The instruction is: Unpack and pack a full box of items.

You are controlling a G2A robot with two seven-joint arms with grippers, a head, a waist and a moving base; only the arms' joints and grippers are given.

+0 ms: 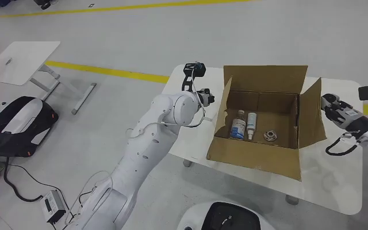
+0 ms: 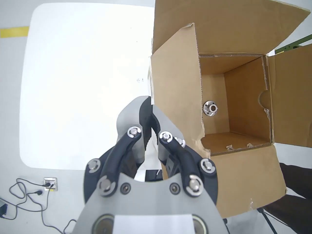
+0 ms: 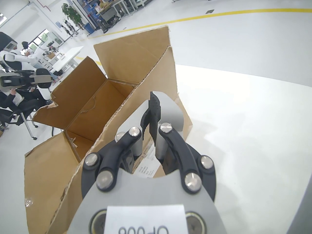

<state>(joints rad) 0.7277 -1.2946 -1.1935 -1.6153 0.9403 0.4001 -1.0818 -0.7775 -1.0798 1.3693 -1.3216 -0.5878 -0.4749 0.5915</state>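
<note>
An open cardboard box (image 1: 261,152) stands on the white table (image 1: 328,184) with its flaps up. On its floor lie a bottle with a blue label (image 1: 238,126), a slim white bottle (image 1: 251,125) and a round metal flange (image 1: 270,135). The flange (image 2: 210,108) also shows in the left wrist view. My left gripper (image 1: 207,98) hangs just outside the box's left flap, shut and holding nothing (image 2: 151,119). My right gripper (image 1: 329,104) sits beyond the right flap, also shut and empty (image 3: 153,113), with the box (image 3: 97,98) beside it.
The table has bare white surface to the left of the box (image 2: 85,74) and to its right (image 3: 243,122). A second small table (image 1: 26,60) stands on the floor far left. Cables and a floor socket (image 2: 50,183) lie below the table edge.
</note>
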